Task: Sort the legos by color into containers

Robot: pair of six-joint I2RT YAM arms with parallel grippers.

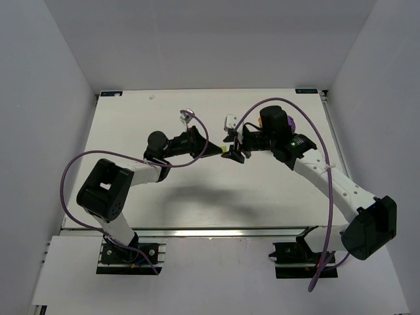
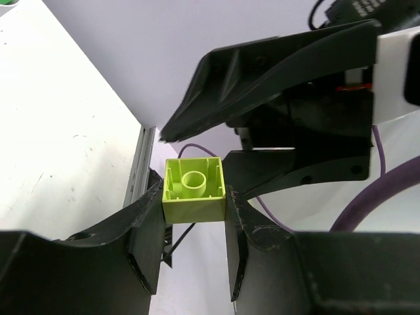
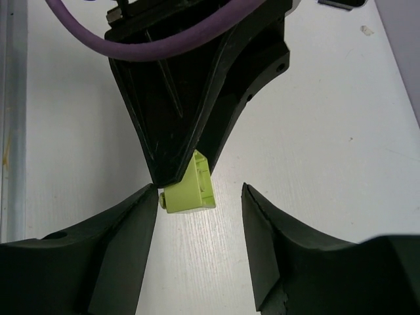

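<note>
The left gripper (image 2: 194, 205) is pinching a small lime-green lego (image 2: 193, 190) tight between its two fingers. The hollow underside of the lego is facing that arm's camera. The right gripper (image 3: 199, 195) is pointing straight at it, nose to nose. Its fingers are standing open, one on each side of the lego, not squeezing it. Both arms are bending at the elbow and reaching in toward each other, meeting over the middle of the white bench (image 1: 262, 197).
</note>
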